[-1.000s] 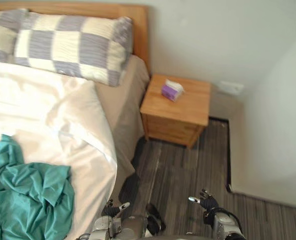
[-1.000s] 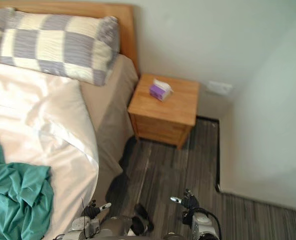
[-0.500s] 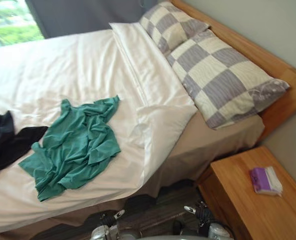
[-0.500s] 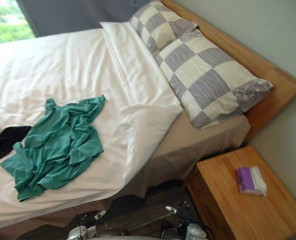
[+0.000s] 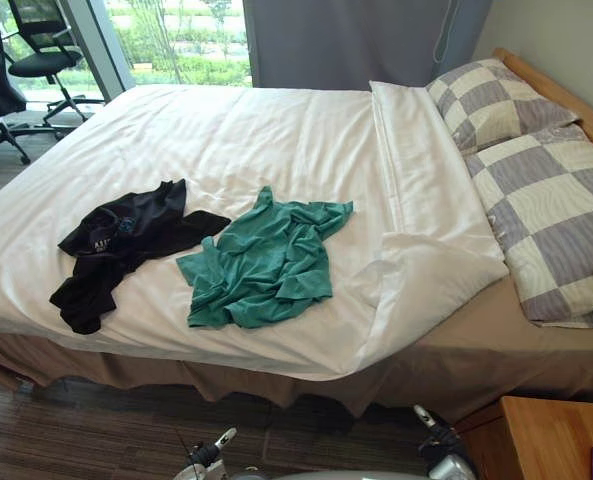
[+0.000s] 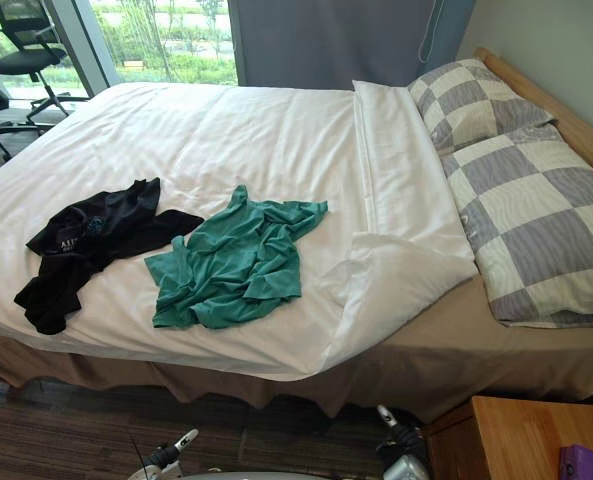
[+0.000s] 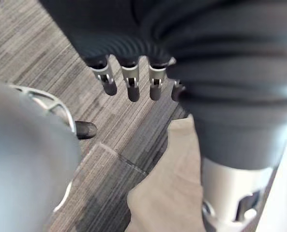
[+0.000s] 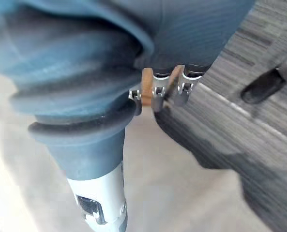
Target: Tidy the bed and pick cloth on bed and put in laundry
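- Nothing on the bed has shifted. The head camera has swung left, off the wall and the nightstand, and now takes in the whole mattress.
- That swing brings a black garment into sight just beside the green shirt. Both lie crumpled on the near half of the duvet, so there are two cloths to collect, and neither has been touched.
- Left robot hand hangs low by the bed's near side, its fingers straight, spread and empty.
- Right robot hand hangs low next to the nightstand, its fingers loose and holding nothing.
- Near the pillows a duvet corner is folded back, baring the tan sheet. This is probably the tidying still to do.
- Between the hands and the cloths runs the bed's near edge, so any reach must rise over it.
- Floor in front of the bed is a narrow strip. The nightstand crowds the right arm, while the left side looks more open, toward the chairs by the window.
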You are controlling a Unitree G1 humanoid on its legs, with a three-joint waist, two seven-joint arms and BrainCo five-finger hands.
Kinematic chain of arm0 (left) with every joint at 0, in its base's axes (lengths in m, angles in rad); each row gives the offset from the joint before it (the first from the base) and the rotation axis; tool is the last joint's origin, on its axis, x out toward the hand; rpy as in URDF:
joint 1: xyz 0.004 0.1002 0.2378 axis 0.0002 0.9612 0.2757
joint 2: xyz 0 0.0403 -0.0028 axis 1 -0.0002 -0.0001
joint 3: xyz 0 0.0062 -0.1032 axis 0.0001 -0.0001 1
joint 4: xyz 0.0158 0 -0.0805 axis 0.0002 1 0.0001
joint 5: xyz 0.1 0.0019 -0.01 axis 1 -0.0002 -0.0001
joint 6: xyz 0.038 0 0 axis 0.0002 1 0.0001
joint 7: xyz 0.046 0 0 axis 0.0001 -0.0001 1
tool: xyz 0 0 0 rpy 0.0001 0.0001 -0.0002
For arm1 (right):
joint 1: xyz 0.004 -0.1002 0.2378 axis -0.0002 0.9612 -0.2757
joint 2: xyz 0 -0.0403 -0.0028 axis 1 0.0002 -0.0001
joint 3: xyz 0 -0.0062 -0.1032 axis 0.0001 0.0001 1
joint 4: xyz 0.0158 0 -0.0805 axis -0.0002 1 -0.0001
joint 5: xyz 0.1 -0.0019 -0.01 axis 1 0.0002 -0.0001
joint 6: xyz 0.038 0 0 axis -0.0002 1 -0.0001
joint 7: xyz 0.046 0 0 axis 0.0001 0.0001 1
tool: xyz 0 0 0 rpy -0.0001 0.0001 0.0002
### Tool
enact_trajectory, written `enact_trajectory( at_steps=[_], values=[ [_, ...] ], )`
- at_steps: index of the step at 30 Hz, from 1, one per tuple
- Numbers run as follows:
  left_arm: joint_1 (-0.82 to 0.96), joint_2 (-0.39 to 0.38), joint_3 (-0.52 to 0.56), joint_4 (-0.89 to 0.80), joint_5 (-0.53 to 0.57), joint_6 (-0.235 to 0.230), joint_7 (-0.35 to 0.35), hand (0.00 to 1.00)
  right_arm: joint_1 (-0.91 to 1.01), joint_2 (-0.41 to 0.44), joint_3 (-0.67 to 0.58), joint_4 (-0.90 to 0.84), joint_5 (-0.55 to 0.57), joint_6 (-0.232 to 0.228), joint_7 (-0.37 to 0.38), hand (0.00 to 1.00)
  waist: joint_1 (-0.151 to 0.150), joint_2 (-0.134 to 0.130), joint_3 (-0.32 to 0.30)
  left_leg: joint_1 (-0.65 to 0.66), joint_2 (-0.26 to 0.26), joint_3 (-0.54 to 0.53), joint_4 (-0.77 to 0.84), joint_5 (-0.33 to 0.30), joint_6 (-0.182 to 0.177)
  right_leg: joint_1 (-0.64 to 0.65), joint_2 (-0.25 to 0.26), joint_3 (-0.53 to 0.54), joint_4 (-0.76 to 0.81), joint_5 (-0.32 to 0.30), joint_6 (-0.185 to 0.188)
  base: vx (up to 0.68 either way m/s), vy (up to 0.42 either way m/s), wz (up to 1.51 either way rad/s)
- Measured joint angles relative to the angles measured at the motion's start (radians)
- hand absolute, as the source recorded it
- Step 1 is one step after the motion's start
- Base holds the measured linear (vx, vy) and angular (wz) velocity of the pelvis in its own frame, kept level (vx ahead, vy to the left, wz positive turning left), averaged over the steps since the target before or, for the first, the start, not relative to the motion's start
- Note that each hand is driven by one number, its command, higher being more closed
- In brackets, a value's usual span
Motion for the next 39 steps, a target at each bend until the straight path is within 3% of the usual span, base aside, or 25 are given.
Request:
enact_trajectory(
  at_steps=[2,7,12,16,20,24,27,29,32,33,38,39],
  values=[
    [0.01,0.024,-0.014,0.001,0.026,0.005,-0.026,0.0,-0.005,-0.077,-0.083,-0.147,-0.005,-0.031,-0.056,0.0,-0.021,-0.008,-0.01,0.025,-0.008,0.001,-0.063,0.024,0.0,0.0,0.012,-0.004,0.001,0.047,0.0,0.05,0.06,-0.01],
    [0.018,0.049,-0.097,0.0,0.024,0.01,-0.047,0.0,-0.078,-0.243,-0.08,-0.386,-0.127,-0.069,-0.123,0.0,-0.044,-0.011,-0.018,0.032,-0.01,0.014,-0.063,0.032,0.002,-0.001,0.015,-0.004,-0.006,0.047,0.001,0.05,-0.044,-0.12],
    [0.02,0.052,-0.152,-0.002,0.025,0.015,-0.059,0.0,-0.174,-0.292,-0.051,-0.463,-0.221,-0.058,-0.156,0.0,-0.044,0.015,-0.03,0.03,-0.012,0.016,-0.058,0.046,0.002,0.002,0.021,-0.015,-0.032,0.047,0.001,0.05,-0.071,-0.02],
    [0.03,0.049,-0.18,-0.01,0.039,0.019,-0.059,0.0,-0.277,-0.361,0.112,-0.47,-0.351,-0.014,-0.074,0.0,-0.045,0.043,-0.034,0.021,0.003,0.004,-0.063,0.06,-0.007,0.0,0.037,-0.023,-0.04,0.047,0.001,-0.02,-0.076,0.03],
    [0.031,0.057,-0.189,-0.031,0.062,0.031,-0.06,0.0,-0.414,-0.439,0.274,-0.456,-0.436,0.03,0.094,0.0,-0.043,0.038,-0.029,-0.017,0.01,-0.02,-0.064,0.085,-0.012,-0.012,0.048,-0.029,-0.07,0.047,0.001,-0.09,-0.049,0.1],
    [0.028,0.064,-0.198,-0.043,0.062,0.044,-0.06,0.0,-0.565,-0.474,0.402,-0.329,-0.491,0.067,0.187,0.0,-0.041,0.043,-0.006,-0.048,0.012,-0.042,-0.065,0.107,-0.004,-0.035,0.051,-0.043,-0.07,0.045,0.003,-0.13,-0.005,0.1],
    [0.012,0.088,-0.231,-0.053,0.061,0.044,-0.06,0.0,-0.705,-0.514,0.476,-0.187,-0.51,0.083,0.207,0.0,-0.035,0.053,0.054,-0.098,0.016,-0.077,-0.065,0.138,0.011,-0.072,0.055,-0.063,-0.067,0.05,0.001,-0.21,0.044,0.26],
    [0.013,0.103,-0.258,-0.057,0.059,0.047,-0.06,0.0,-0.791,-0.529,0.483,-0.134,-0.52,0.091,0.204,0.0,-0.011,0.063,0.103,-0.143,0.022,-0.089,-0.065,0.159,0.02,-0.106,0.06,-0.064,-0.069,0.069,-0.011,-0.12,0.035,0.1],
    [0.01,0.106,-0.266,-0.064,0.04,0.045,-0.062,0.0,-0.892,-0.572,0.538,-0.081,-0.547,0.095,0.195,0.0,-0.002,0.071,0.162,-0.196,0.024,-0.117,-0.064,0.183,0.032,-0.131,0.069,-0.079,-0.095,0.106,-0.018,-0.13,0.049,0.21],
    [-0.005,0.109,-0.269,-0.072,0.025,0.045,-0.065,0.0,-0.932,-0.594,0.554,-0.066,-0.561,0.096,0.185,0.0,0.016,0.071,0.184,-0.224,0.027,-0.121,-0.064,0.197,0.037,-0.152,0.073,-0.08,-0.103,0.12,-0.022,-0.1,0.039,0.09],
    [-0.044,0.123,-0.31,-0.118,0.002,0.037,-0.082,0.0,-1.084,-0.647,0.627,-0.051,-0.592,0.134,0.18,0.0,0.017,0.093,0.288,-0.296,0.026,-0.143,-0.064,0.22,0.048,-0.212,0.075,-0.089,-0.101,0.144,-0.029,-0.09,0.05,0.11],
    [-0.05,0.124,-0.318,-0.121,0.001,0.035,-0.082,0.0,-1.098,-0.653,0.635,-0.043,-0.597,0.138,0.18,1.0,0.017,0.098,0.298,-0.304,0.025,-0.146,-0.064,0.223,0.05,-0.218,0.074,-0.09,-0.102,0.148,-0.029,-0.04,0.043,0.1]
  ],
)
